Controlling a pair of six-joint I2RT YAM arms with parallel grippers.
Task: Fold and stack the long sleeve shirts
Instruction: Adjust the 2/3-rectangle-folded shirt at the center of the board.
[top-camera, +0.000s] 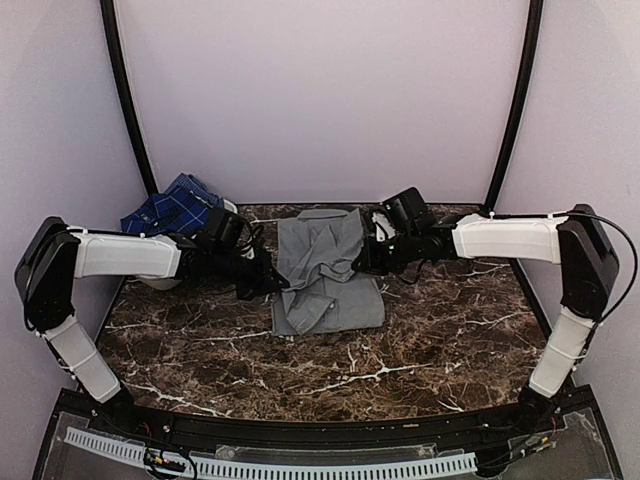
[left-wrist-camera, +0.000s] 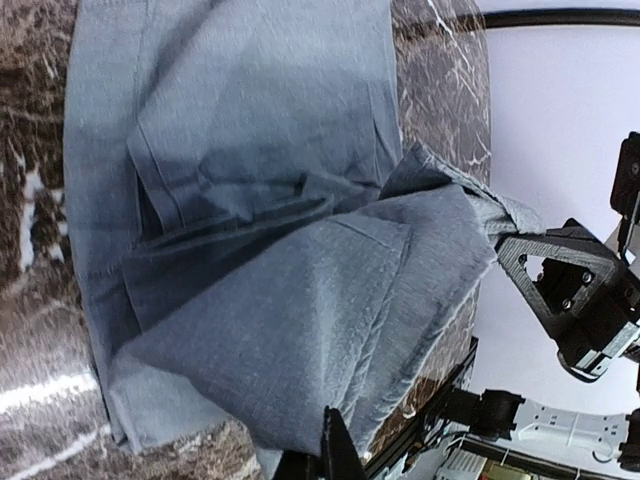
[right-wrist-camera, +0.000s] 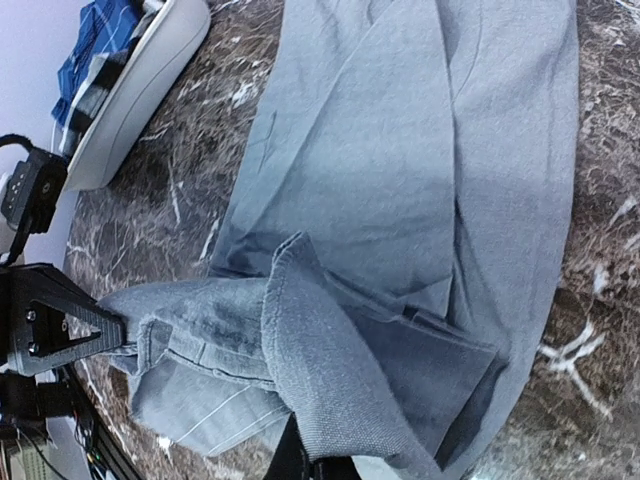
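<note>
The mid-grey shirt (top-camera: 325, 272) lies partly folded on the dark marble table (top-camera: 420, 350), its upper part lifted between both grippers. My left gripper (top-camera: 278, 282) is shut on the shirt's left edge; the cloth (left-wrist-camera: 300, 330) drapes up from its jaws. My right gripper (top-camera: 362, 256) is shut on the shirt's right edge, a hemmed fold (right-wrist-camera: 330, 380) rising from its jaws. Each wrist view shows the other gripper pinching the cloth: the right one (left-wrist-camera: 520, 240), the left one (right-wrist-camera: 110, 330). The blue plaid shirt (top-camera: 172, 208) sits in the basket at the back left.
The white oval basket (top-camera: 228, 208) stands at the back left and shows in the right wrist view (right-wrist-camera: 140, 90). Black frame posts (top-camera: 125, 100) rise at both back corners. Walls close in on three sides.
</note>
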